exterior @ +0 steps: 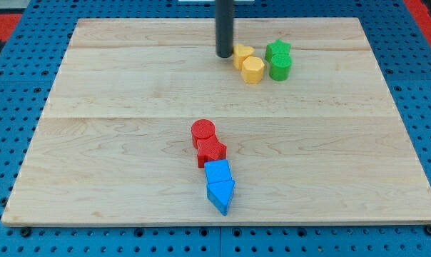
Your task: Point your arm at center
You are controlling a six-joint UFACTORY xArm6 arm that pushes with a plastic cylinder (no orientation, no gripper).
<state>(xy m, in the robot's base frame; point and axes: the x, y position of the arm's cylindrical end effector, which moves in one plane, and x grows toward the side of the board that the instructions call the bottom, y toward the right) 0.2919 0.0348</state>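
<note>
My tip [224, 54] rests on the wooden board [115, 128] near the view's top, just left of a yellow block [242, 54] and touching or nearly touching it. A yellow hexagon block [253, 70] lies just below and right of that one. A green star block [278, 49] and a green cylinder [280, 67] sit right of the yellow pair. Near the board's middle, a red cylinder [203, 132] and a red star block [211, 151] stand together. Below them lie a blue block [217, 172] and a blue triangular block [221, 195].
The board lies on a blue perforated surface [16, 86] that surrounds it. A red area [422, 14] shows at the view's top right corner.
</note>
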